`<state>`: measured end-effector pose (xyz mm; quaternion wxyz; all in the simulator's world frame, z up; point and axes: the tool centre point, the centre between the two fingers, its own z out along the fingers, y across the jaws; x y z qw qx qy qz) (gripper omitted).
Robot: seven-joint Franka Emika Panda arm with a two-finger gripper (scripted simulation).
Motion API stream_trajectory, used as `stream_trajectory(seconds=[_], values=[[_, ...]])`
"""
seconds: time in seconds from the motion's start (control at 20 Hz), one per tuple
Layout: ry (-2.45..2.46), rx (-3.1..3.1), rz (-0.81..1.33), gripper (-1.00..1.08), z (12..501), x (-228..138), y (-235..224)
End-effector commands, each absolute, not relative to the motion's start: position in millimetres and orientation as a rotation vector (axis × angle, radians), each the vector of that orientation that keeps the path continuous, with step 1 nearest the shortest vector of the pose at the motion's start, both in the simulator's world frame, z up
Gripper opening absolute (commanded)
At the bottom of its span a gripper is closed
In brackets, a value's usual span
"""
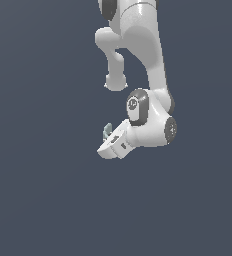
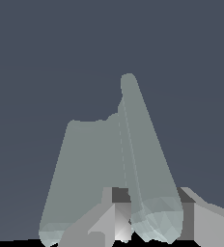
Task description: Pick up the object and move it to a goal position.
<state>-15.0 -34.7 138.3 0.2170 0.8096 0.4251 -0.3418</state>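
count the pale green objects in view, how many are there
1. The pale green translucent object sits between the fingers of the hand in the wrist view; only a sliver of it shows beside the hand in the exterior view. Others may be hidden.

Object [image 2: 109, 164] sits between the fingers [image 2: 116, 212], extending out past them. In exterior view, object [image 1: 107, 131] pokes out on the gripper's [image 1: 109, 142] left side, arm [image 1: 145, 55] above.
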Motion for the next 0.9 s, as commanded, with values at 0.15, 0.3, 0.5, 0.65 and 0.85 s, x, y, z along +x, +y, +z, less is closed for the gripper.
stream_trajectory(seconds=[0.15,0.3,0.5,0.65,0.85], values=[[1.179,2.243,-0.946,-1.00,175.1,-5.8,-11.2],[1.179,2.243,-0.946,-1.00,197.4,0.1,2.9],[1.178,2.243,-0.946,-1.00,221.1,7.1,17.8],[1.178,2.243,-0.946,-1.00,233.4,11.1,25.5],[1.177,2.242,-0.946,-1.00,243.4,14.7,31.6]])
